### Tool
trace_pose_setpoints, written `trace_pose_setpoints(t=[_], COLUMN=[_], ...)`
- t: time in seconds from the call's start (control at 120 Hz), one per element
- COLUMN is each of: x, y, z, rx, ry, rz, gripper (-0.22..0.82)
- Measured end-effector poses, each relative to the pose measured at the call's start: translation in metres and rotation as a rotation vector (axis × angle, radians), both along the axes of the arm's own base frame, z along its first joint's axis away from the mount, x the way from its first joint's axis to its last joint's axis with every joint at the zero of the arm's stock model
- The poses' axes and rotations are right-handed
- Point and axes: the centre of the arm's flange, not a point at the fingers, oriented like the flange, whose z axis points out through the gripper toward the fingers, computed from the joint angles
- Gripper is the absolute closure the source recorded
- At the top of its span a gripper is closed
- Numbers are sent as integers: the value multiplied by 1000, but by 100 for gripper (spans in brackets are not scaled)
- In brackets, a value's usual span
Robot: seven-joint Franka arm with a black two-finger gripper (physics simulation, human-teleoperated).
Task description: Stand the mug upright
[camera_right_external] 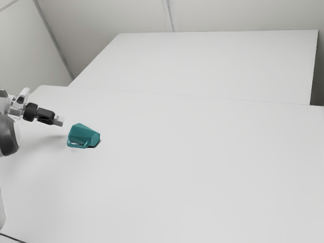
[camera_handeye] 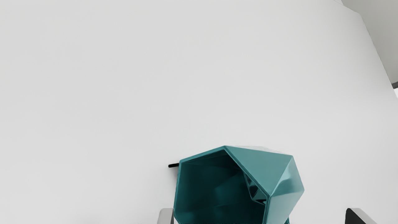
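Glossy, faceted teal mug [camera_handeye: 259, 165] on its side.

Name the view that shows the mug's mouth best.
The wrist view: it looks into the mouth of the mug, past the rim to the dark inside. The exterior view shows mainly the mug's faceted outer wall and handle, as it lies on its side.

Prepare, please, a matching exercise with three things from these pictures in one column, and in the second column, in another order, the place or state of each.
1. Teal faceted mug
2. Black two-finger end effector
3. White flat table

A. Beneath the mug
B. Fingers spread apart
C. Lying on its side

Pairs: 1-C, 2-B, 3-A
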Motion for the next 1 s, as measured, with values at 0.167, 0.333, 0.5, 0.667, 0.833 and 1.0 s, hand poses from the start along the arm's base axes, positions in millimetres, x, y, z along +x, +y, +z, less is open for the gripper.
trace_pose_setpoints(t=[0.167,0.333,0.5,0.667,0.833,1.0], x=[-10,-12,-3,1,-4,-7], y=[-3,-10,-23,-31,-29,-31], z=[-5,-7,-7,-15,-22,-36], rx=[-10,-16,-25,-49,-69,-106], ry=[51,74,67,68,73,77], rz=[-63,-106,-143,-155,-140,-121], gripper=[0,0,0,2,25,38])
